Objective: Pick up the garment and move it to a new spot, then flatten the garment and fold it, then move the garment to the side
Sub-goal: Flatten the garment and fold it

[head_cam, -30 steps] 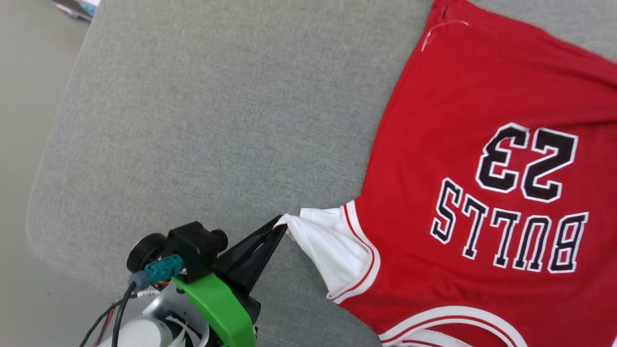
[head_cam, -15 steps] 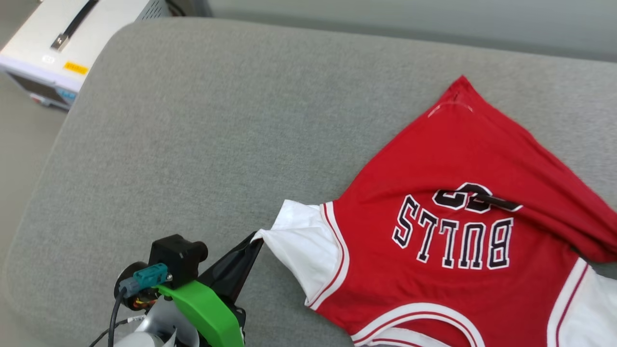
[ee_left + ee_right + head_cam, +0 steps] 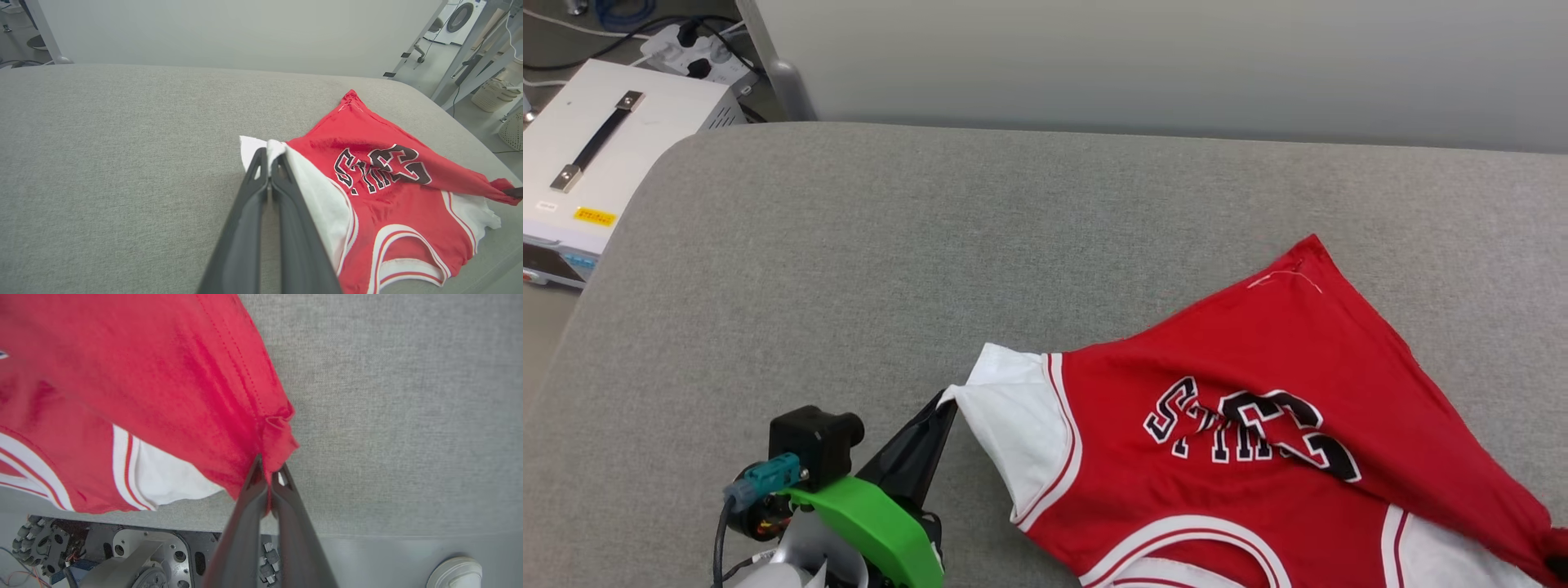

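Observation:
The garment [image 3: 1258,482], a red jersey shirt with white sleeves and black lettering, lies crumpled on the grey padded table [image 3: 849,261], its lettering bunched and partly covered by a red fold. My left gripper [image 3: 945,402] is shut on the tip of the white sleeve [image 3: 257,147], and the left wrist view shows its fingertips [image 3: 267,154] pinching that cloth. My right gripper [image 3: 269,475] is shut on a red corner of the garment [image 3: 184,384], held above the table's near edge. A dark tip of the right gripper [image 3: 514,192] also shows at that red corner.
A white box with a black handle [image 3: 596,155] and a power strip [image 3: 690,45] sit off the table's far left corner. A pale wall panel [image 3: 1143,65] runs behind the table. The robot's base [image 3: 122,555] and a person's shoe [image 3: 455,573] are below the near edge.
The head camera has tilted up, bringing the table's far edge and wall into view. The garment's red lower part has been drawn over the lettering, which is now crumpled. Both grips have held.

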